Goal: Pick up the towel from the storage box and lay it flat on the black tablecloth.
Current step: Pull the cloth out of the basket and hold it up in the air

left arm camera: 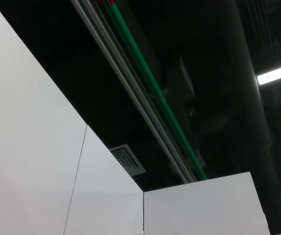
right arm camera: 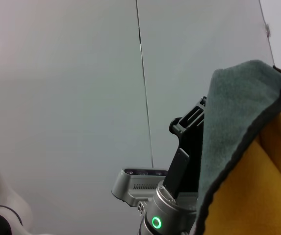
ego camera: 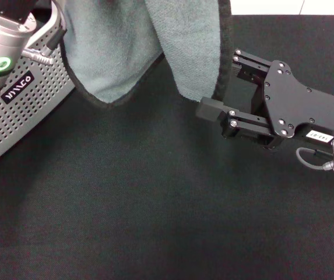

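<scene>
The towel (ego camera: 114,46) hangs from above the top of the head view, grey-green face toward me, its black-edged lower corners dangling well above the black tablecloth (ego camera: 155,204). My left arm (ego camera: 3,41) is at the top left over the storage box (ego camera: 27,111). The right wrist view shows my left gripper (right arm camera: 189,127) raised with the towel (right arm camera: 238,112) draped from it, orange-yellow face on the inside. My right gripper (ego camera: 220,82) is open at the towel's right hanging edge, which passes between its fingers. The left wrist view shows only ceiling and white wall panels.
The light grey perforated box with its black label stands at the left edge of the tablecloth. A white strip of floor or wall (ego camera: 271,6) shows beyond the cloth's far edge. Black cloth stretches across the front and middle.
</scene>
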Available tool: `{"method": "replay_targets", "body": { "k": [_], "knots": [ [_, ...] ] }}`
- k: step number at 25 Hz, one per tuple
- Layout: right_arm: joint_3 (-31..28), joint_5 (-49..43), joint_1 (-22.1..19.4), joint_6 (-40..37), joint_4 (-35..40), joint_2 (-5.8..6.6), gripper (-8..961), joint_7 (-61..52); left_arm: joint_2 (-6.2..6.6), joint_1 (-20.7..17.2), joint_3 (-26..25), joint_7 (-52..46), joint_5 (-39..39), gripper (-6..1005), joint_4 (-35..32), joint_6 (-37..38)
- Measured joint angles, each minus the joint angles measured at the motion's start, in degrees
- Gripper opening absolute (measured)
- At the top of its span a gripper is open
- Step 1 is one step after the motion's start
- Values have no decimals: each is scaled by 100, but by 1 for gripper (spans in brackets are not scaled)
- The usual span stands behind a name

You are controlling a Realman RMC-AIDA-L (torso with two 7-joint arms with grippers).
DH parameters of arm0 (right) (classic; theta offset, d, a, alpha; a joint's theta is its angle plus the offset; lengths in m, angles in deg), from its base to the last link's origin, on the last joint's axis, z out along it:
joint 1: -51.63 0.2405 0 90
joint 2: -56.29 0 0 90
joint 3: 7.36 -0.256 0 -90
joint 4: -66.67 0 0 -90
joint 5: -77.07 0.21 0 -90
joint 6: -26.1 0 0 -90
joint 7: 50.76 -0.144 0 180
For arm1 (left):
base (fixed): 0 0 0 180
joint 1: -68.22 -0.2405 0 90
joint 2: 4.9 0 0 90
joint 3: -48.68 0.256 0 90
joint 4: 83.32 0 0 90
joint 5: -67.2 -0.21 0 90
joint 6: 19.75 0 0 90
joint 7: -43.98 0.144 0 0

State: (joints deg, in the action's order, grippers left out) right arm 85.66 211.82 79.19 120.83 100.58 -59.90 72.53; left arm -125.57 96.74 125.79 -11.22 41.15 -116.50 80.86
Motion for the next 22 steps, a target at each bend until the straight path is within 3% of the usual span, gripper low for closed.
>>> {"method": "replay_targets", "body": {
  "k": [6, 22],
  "knots": [
    [-11, 63, -62, -58, 0, 1, 677, 2, 0, 5, -2, 18, 15, 119, 5, 0],
    [84, 79, 3, -445, 1, 1, 284, -2, 7, -26, 227, 18, 286, 140, 6, 10]
  ]
}}
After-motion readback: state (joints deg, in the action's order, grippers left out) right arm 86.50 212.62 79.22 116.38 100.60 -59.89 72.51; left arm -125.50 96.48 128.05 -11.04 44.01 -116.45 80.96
